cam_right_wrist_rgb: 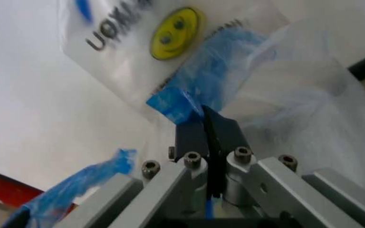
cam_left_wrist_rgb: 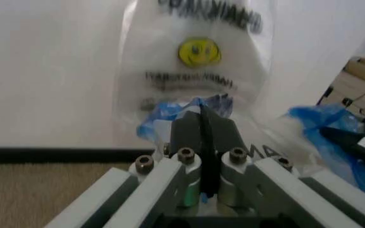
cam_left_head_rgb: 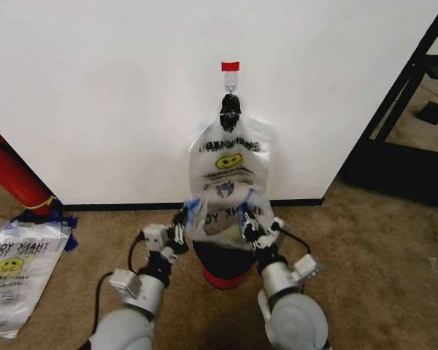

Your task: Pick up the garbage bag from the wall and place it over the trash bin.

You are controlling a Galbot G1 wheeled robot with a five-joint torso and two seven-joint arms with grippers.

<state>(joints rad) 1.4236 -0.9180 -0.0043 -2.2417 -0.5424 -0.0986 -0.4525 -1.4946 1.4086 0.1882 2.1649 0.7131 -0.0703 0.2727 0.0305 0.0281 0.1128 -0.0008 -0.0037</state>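
Garbage bag (cam_left_head_rgb: 223, 215), centre frame above the trash bin (cam_left_head_rgb: 223, 264): thin, limp, slippery film. Left hand (cam_left_head_rgb: 182, 224) and right hand (cam_left_head_rgb: 251, 226) each pinch a blue strip, the sensible holds

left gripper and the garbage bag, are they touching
Touching: in the left wrist view the left gripper has its jaws closed on a blue strip of the garbage bag.
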